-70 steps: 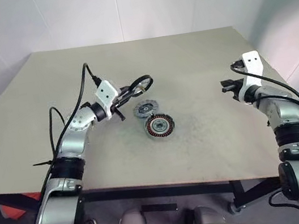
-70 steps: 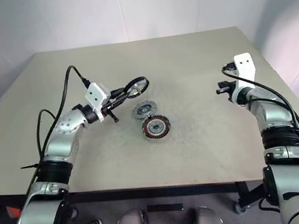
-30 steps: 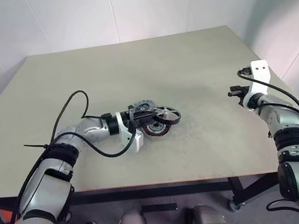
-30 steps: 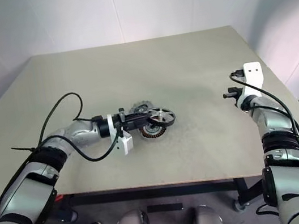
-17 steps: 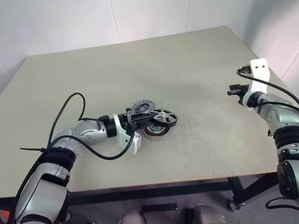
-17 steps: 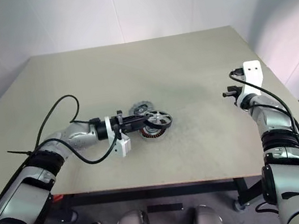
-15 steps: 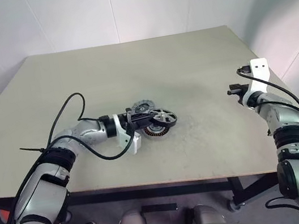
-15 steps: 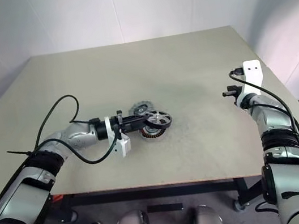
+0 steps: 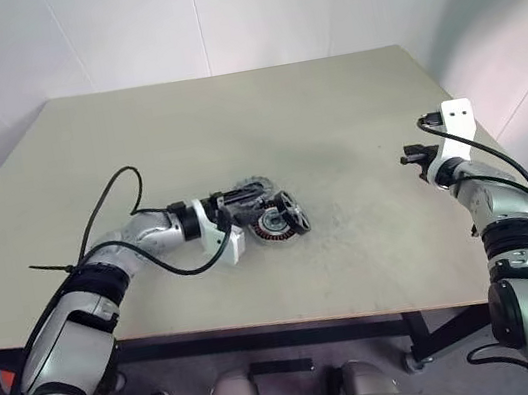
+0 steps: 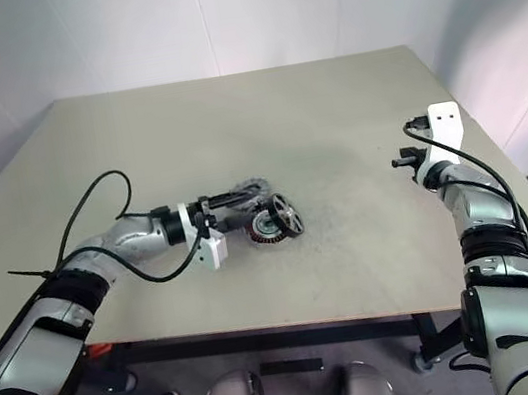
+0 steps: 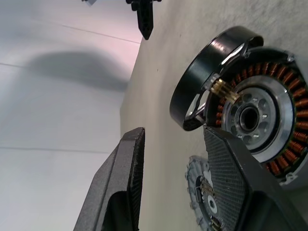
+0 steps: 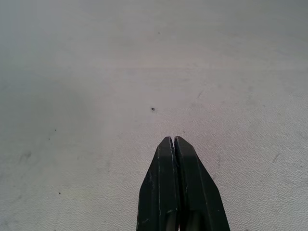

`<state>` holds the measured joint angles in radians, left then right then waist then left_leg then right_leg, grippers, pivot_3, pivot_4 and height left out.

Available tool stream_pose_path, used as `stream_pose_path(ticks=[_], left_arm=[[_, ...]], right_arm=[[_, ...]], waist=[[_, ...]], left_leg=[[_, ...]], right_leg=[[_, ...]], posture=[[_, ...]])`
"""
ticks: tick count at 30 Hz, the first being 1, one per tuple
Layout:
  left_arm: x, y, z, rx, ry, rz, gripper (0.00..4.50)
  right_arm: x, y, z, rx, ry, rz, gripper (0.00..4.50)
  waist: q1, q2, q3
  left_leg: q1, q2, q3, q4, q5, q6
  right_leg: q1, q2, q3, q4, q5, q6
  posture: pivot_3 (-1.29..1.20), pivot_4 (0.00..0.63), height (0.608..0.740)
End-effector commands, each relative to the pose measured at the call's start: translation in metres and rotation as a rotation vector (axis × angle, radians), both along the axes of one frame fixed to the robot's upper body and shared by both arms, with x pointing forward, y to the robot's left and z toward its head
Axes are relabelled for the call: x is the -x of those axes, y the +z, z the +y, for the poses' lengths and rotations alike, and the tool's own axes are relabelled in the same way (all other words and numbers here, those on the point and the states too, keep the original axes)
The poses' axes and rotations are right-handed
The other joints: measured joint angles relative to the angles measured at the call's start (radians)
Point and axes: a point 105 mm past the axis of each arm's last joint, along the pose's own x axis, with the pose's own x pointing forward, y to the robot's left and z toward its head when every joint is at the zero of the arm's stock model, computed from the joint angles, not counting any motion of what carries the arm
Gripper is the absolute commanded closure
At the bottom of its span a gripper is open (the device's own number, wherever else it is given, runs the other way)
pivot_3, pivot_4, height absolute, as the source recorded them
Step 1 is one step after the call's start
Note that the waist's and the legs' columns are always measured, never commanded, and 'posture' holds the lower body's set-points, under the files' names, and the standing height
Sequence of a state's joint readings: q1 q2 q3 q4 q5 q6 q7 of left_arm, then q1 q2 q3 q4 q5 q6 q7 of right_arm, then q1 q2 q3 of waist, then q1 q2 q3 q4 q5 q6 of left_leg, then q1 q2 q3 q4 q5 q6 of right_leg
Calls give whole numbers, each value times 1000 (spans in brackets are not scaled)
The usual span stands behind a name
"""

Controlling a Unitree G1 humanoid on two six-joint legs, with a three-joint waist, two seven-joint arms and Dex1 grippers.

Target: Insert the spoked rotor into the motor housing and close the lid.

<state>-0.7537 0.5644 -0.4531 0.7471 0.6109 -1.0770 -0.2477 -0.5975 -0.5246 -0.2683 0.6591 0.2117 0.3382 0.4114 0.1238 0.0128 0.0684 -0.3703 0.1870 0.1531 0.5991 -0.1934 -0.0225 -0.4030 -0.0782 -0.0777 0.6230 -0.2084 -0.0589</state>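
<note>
The spoked rotor [image 9: 291, 215] stands tilted on its dark rim [image 11: 199, 65], leaning on the right side of the motor housing [image 9: 271, 225], whose copper windings [image 11: 281, 91] show around a silvery centre. My left gripper [image 9: 253, 204] is open just left of the housing, with nothing between its fingers [image 11: 126, 178] and apart from the rotor. The grey notched lid [image 9: 254, 186] lies flat just behind the housing, beside the upper finger. My right gripper [image 9: 408, 159] hangs shut over bare table at the right, fingertips [image 12: 173, 140] pressed together.
The beige table [image 9: 331, 115] carries the three parts near its middle. A black cable [image 9: 107, 198] loops from my left forearm over the tabletop. White walls stand behind the table's far edge.
My left gripper has opened and moved down toward the housing, letting go of the rotor. The rotor went from held in my left gripper to tilted on edge against the housing. The right arm kept still.
</note>
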Motion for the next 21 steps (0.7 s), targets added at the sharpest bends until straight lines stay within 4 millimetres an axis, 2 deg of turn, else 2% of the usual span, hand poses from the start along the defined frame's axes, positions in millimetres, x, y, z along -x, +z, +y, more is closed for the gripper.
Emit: stream_pose_path(ticks=[1,5,7,10,12,14,17,21], left_arm=[[-16,17,22,57,111,-32,2449],[-33,23,51,106,269,-16,2449],[-48,32,67,210,399,25,2449],[-78,47,101,538,671,233,2449],[-92,46,118,832,797,501,2449],[-96,43,118,1067,802,780,2449],[-84,38,99,1199,709,1059,2449],[-69,27,85,1197,702,1152,2449]], right_arm=[[-4,15,3,18,26,-51,4500],[-3,13,15,31,83,-42,4500],[2,14,31,77,178,-46,4500],[18,22,66,139,363,-74,4500],[32,24,94,167,485,-74,4500],[46,24,119,177,589,-68,4500],[62,30,150,172,700,-64,4500],[75,36,177,144,797,-49,4500]], waist=[[0,0,0],[-1,0,0],[0,0,0],[6,0,0],[9,0,0],[10,-1,0],[7,-1,1],[4,-1,1]], left_leg=[[0,0,0,0,0,0],[0,0,0,0,0,0],[0,0,0,0,0,0],[0,0,0,0,0,0],[-1,0,0,0,0,0],[0,0,0,0,0,0],[0,0,0,0,0,0],[0,0,0,0,-1,1]], right_leg=[[0,0,0,0,0,0],[0,0,0,0,0,0],[0,0,0,0,0,0],[0,0,0,0,0,0],[0,0,0,0,0,0],[0,0,0,0,0,-1],[0,0,0,0,-1,-1],[0,0,0,-2,-1,-1]], posture=[[0,0,740],[0,0,740],[0,0,740],[0,0,740],[0,0,740],[0,0,740],[0,0,740],[0,0,740]])
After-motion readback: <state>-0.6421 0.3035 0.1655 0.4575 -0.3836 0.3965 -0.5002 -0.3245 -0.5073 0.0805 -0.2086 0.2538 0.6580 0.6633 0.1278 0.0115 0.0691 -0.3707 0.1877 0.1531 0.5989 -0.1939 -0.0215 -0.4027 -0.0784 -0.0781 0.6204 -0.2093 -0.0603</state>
